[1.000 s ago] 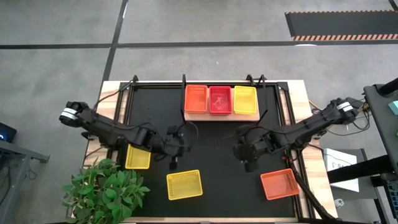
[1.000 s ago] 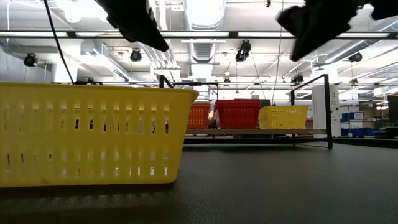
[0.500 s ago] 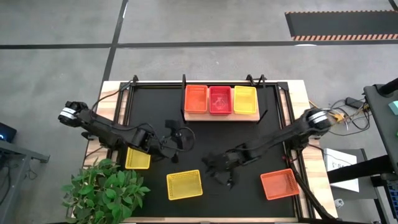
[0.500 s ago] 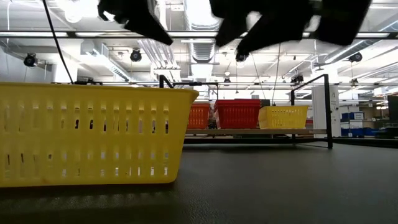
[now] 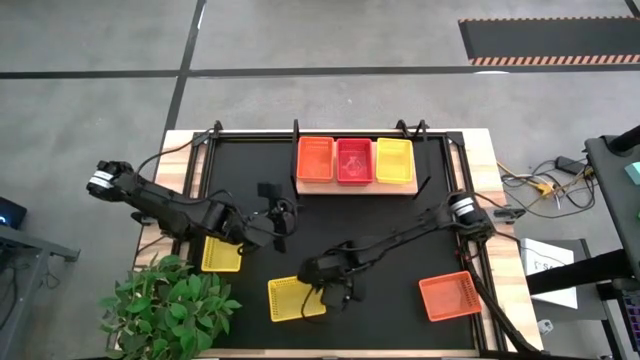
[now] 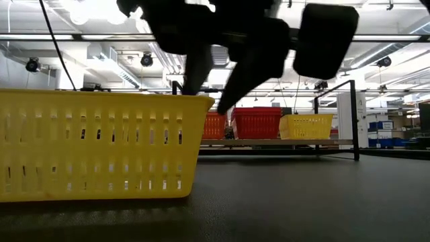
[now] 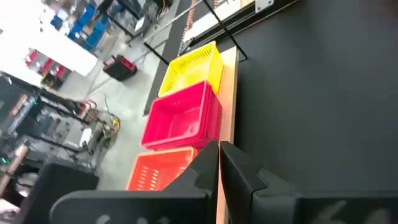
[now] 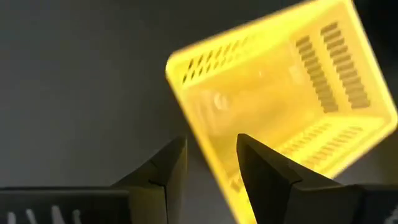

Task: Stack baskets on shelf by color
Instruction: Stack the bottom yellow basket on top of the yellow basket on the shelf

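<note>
Three baskets stand side by side on the wooden shelf [image 5: 355, 187] at the table's far edge: orange [image 5: 315, 160], red [image 5: 353, 160], yellow [image 5: 393, 160]. A yellow basket [image 5: 293, 298] rests flat on the black mat near the front edge. My right gripper [image 5: 322, 292] is open just above that basket's right end. Its fingers [image 8: 261, 168] stand on either side of the end wall [image 8: 205, 140], and I see no contact. It also shows in the low view [image 6: 205, 101]. My left gripper [image 5: 280, 218] is shut and empty over the mat's left middle, pointing toward the shelf [image 7: 229, 106].
Another yellow basket [image 5: 222, 253] lies on the mat at the left, below my left arm. An orange basket [image 5: 450, 296] lies at the near right. A potted green plant [image 5: 165, 300] stands at the near left corner. Black metal uprights [image 5: 296, 130] flank the shelf.
My right gripper has swung from the mat's right middle toward the left and near edge, and has come down over the right end of the near yellow basket. My left gripper has drifted a little toward the far edge. No basket has moved.
</note>
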Tool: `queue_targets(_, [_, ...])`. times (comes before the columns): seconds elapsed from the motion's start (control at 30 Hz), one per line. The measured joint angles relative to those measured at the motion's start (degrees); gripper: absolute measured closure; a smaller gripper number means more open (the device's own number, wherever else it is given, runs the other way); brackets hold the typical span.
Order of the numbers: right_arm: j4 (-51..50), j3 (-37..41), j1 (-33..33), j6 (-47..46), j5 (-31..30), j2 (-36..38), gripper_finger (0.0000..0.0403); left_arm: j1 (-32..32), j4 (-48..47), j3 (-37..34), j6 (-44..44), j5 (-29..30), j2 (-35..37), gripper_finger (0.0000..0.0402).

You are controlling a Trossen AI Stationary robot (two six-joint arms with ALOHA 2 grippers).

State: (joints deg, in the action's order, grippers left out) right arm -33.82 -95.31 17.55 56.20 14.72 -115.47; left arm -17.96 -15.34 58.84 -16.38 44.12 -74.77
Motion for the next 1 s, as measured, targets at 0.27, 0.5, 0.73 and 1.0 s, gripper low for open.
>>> queue_targets(0.27, [-3.8, -6.9, -2.6, 0.8, 8.3, -6.8, 0.0278, 0.0, 1.4, -0.1, -2.5, 0.1, 0.1, 0.0401])
queue_targets(0.5, [-6.5, -9.5, -3.1, 3.5, 10.8, -8.5, 0.0338, 0.0, 0.6, -1.1, -3.5, 0.2, 0.1, 0.0402])
queue_targets(0.73, [-7.5, -9.6, -3.1, 5.9, 10.8, -8.1, 0.0390, 0.0, 0.9, -1.1, -3.6, 1.9, 1.2, 0.0402])
queue_targets(1.0, [-15.6, -9.8, -3.1, 0.1, 4.9, -3.6, 0.0393, -0.1, 0.8, -1.1, -3.8, 3.1, 3.6, 0.0402])
